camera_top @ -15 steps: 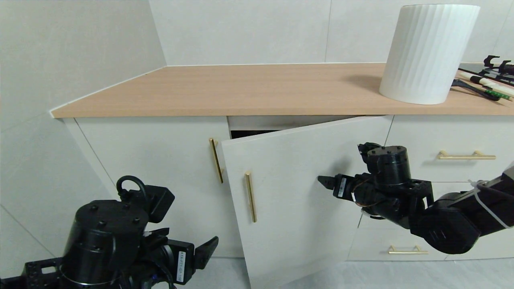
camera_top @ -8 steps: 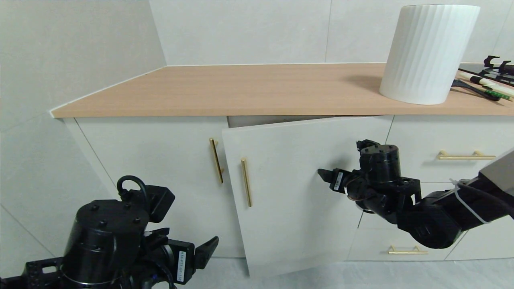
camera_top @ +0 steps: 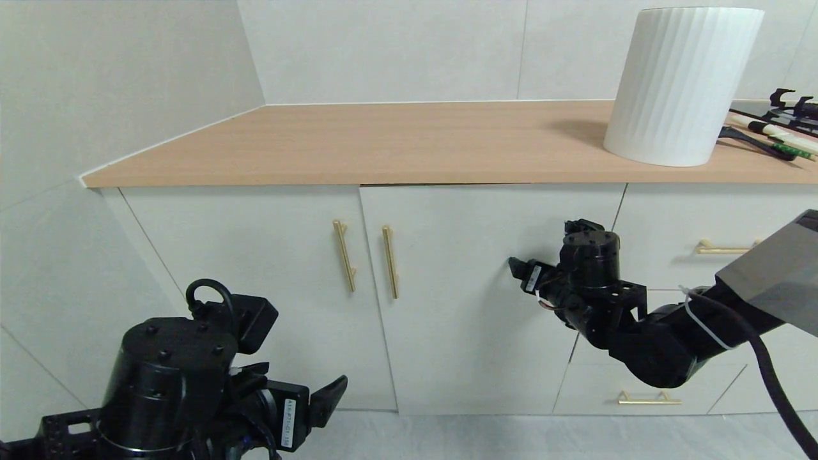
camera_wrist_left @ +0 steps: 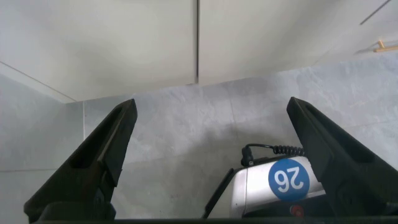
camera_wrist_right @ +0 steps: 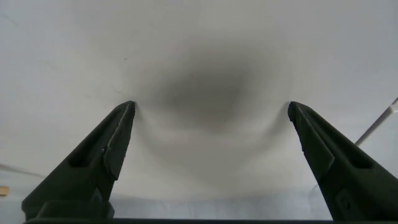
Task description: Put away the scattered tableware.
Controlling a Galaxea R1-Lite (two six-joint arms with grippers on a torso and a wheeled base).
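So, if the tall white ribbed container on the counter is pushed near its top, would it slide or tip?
The white ribbed container stands tall against its base, so a high push would probably tip it. The counter looks smooth, so a low push might slide it instead. Its fluted sides may resist slipping when grasped.
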